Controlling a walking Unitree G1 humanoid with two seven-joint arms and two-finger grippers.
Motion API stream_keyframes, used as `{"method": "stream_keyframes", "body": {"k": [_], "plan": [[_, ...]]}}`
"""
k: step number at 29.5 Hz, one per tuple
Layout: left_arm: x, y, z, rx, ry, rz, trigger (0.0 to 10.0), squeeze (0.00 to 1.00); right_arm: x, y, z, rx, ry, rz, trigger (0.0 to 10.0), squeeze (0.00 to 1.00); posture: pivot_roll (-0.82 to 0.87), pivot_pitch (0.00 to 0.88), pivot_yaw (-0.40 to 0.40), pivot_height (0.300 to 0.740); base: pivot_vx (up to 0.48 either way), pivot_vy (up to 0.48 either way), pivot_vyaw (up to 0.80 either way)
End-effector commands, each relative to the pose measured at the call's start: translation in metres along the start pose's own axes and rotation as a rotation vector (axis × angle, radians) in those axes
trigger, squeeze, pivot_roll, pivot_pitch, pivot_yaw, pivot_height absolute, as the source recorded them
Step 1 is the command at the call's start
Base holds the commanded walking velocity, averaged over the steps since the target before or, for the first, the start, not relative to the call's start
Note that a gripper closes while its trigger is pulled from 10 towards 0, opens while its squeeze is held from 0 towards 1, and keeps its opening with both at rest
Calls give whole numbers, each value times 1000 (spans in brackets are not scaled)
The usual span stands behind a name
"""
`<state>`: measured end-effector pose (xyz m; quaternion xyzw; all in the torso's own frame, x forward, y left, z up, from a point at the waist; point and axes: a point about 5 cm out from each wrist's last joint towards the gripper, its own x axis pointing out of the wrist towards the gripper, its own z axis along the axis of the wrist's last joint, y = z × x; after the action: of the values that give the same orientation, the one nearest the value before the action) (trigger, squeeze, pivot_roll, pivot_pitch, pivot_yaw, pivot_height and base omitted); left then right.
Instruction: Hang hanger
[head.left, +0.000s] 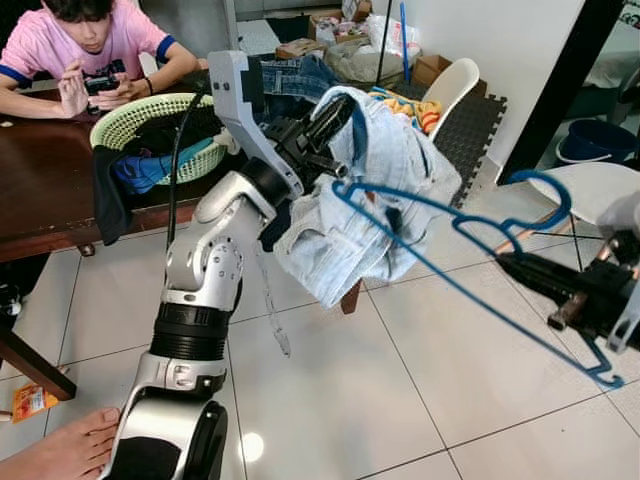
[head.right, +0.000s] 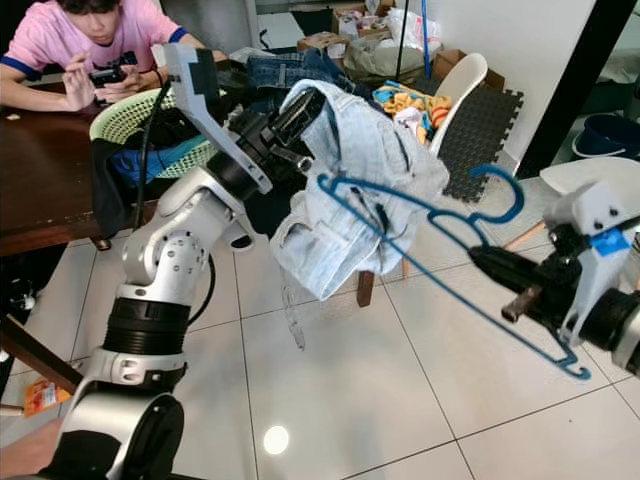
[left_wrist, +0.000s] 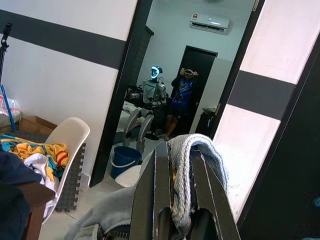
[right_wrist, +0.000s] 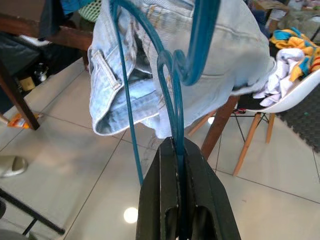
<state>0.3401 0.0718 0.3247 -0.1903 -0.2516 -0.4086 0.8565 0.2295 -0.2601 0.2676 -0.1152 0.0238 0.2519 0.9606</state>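
A blue wire hanger (head.left: 470, 250) stretches across the middle of the head views, its hook (head.left: 545, 195) pointing up at the right. My right gripper (head.left: 525, 268) is shut on the hanger near the base of the hook, as the right wrist view shows with the wire (right_wrist: 176, 125) between the fingers. A pale blue pair of denim shorts (head.left: 370, 190) hangs from my left gripper (head.left: 325, 130), which is raised and shut on the fabric (left_wrist: 187, 175). The hanger's far end is in front of the shorts.
A person in a pink shirt (head.left: 85, 45) sits at a dark wooden table (head.left: 45, 190) near a green laundry basket (head.left: 160, 135). A white chair with clothes (head.left: 445, 95) stands behind. A bare foot (head.left: 60, 450) rests on the tiled floor at lower left.
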Motion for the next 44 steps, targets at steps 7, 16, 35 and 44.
{"method": "stream_keyframes", "body": {"k": [7,16,35,44], "plan": [[0,-5,4,11,-17,-22,10000,0,-3,-26,3,3,-25,-210,10000,0,-50,124,49,740,0,0,0],[-2,8,2,16,-1,43,10000,0,-7,-43,10,23,-85,-335,10000,0,-55,120,51,740,0,0,0],[3,12,-3,-117,-44,125,10000,0,22,-15,-4,62,-40,-266,10000,0,-59,110,56,740,0,0,0],[19,-1,-15,-195,-7,96,10000,0,48,16,0,80,-44,-104,10000,0,-55,105,58,740,0,0,0]]}}
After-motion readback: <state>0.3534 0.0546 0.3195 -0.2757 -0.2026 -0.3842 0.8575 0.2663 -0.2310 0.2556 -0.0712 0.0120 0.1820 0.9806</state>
